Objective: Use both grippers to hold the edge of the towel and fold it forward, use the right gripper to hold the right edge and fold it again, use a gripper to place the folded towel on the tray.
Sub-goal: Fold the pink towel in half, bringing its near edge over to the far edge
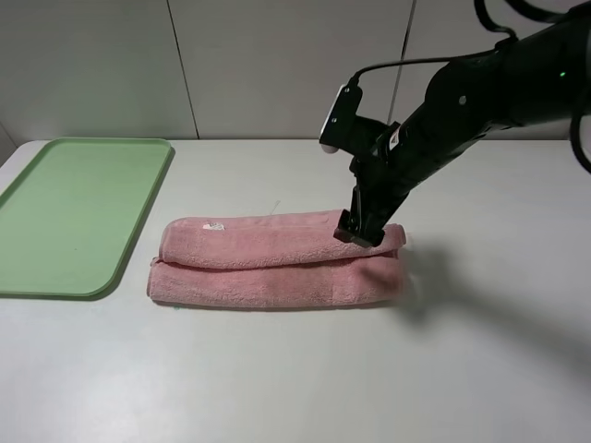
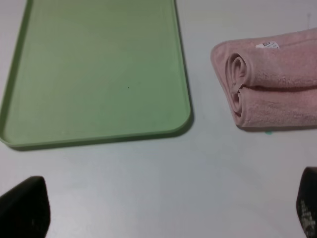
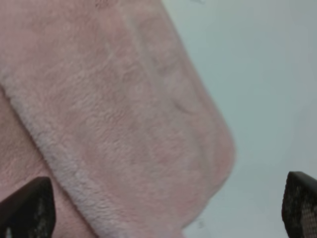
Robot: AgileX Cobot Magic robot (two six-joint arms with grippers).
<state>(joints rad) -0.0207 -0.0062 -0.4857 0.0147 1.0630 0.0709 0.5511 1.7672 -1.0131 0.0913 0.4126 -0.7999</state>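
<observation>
- Our right arm (image 1: pixel 480 88) is bulky and matt black, built of rounded jointed segments. A small green light (image 1: pixel 561 74) glows on the segment farthest from the end effector.
- A black cable (image 1: pixel 406 63) arcs to a white-faced block (image 1: pixel 332 115) mounted just above the right end effector (image 1: pixel 360 231).
- That end effector is narrow, black and square-edged; up close its fingers (image 3: pixel 25 210) look dark, one with a meshed pad.
- Of our left end effector (image 2: pixel 166 208) we see only two black fingertips (image 2: pixel 22 208), one smooth and rounded, the other finely dotted.

towel (image 3: pixel 114 124): pink, filling left of view | claw (image 3: pixel 163 206): tips wide apart, contact unclear
</observation>
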